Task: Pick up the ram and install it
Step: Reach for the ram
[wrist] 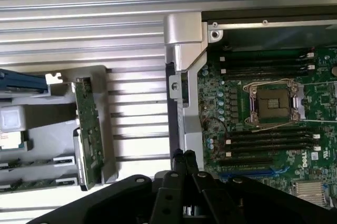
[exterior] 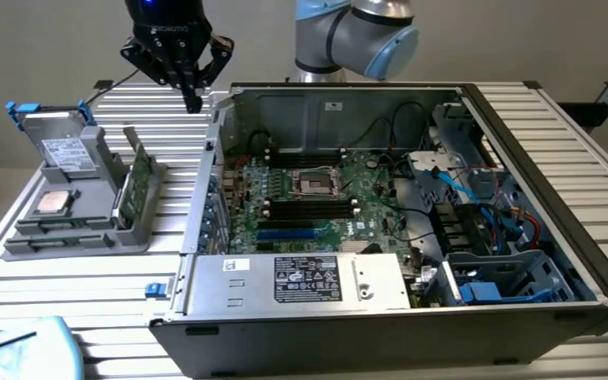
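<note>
The black gripper (exterior: 193, 103) was pictured with its fingers pressed together and nothing held between them, hung above the slatted table (exterior: 82, 289) by the far corner of the open computer case (exterior: 557, 237). A bare strip of table was left free between the case's side wall and the grey holder (exterior: 72, 247). The ram (wrist: 37, 184) was seen lying edge-up in a groove of the holder, well apart from the gripper, with the broader green card (exterior: 135, 186) stood upright between it and the case. The case was shown lidless, its motherboard (exterior: 315, 198) walled in by sheet metal on every side and open from above, with the black memory slots (exterior: 309, 207) set on both sides of the processor socket (exterior: 315, 184). In the exterior view the labelled power supply (exterior: 304, 281) and the blue-cabled drive bay (exterior: 494, 261) were taken in. From the wrist the closed fingers (wrist: 179, 162) were caught over the rim of the case wall, and the card's metal bracket (wrist: 52, 78) was made out at one end of the card
</note>
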Tool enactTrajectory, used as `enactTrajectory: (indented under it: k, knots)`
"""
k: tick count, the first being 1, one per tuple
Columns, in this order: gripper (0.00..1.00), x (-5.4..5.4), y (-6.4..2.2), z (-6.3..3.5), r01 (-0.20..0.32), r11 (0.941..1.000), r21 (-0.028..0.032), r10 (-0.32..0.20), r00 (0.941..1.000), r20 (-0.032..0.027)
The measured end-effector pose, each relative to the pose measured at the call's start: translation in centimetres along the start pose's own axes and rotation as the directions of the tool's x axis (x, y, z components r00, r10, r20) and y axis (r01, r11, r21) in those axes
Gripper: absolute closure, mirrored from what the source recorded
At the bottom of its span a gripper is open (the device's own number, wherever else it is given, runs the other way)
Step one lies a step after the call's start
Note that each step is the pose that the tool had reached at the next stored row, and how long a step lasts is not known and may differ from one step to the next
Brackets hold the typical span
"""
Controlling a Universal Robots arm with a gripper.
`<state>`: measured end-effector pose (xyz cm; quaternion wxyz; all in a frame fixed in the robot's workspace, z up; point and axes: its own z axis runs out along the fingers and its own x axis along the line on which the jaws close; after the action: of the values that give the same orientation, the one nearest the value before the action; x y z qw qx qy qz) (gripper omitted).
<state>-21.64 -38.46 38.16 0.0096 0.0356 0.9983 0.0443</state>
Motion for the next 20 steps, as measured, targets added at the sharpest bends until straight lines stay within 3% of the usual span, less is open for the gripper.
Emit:
enactTrajectory:
  k: [5,7,9,13,15,16,20]
  knots:
    - [0.89,2.3,0.09,0.17,0.000,1.0000,-0.0008,0.000,1.0000,-0.0011]
    - [0.89,3.2,0.10,0.21,0.000,1.0000,-0.0005,0.000,1.0000,-0.0067]
    - [0.89,3.9,0.08,0.23,-0.002,1.0000,0.0007,0.002,0.9997,-0.0236]
    - [0.89,5.0,0.02,0.22,-0.007,1.0000,0.0054,0.007,0.9966,-0.0821]
    - [0.89,5.6,-0.02,0.24,-0.009,0.9999,0.0074,0.009,0.9943,-0.1060]
    - [0.89,5.9,-0.04,0.27,-0.009,0.9999,0.0078,0.009,0.9936,-0.1126]
    - [0.89,7.3,-0.17,0.51,-0.003,1.0000,0.0078,0.004,0.9934,-0.1145]
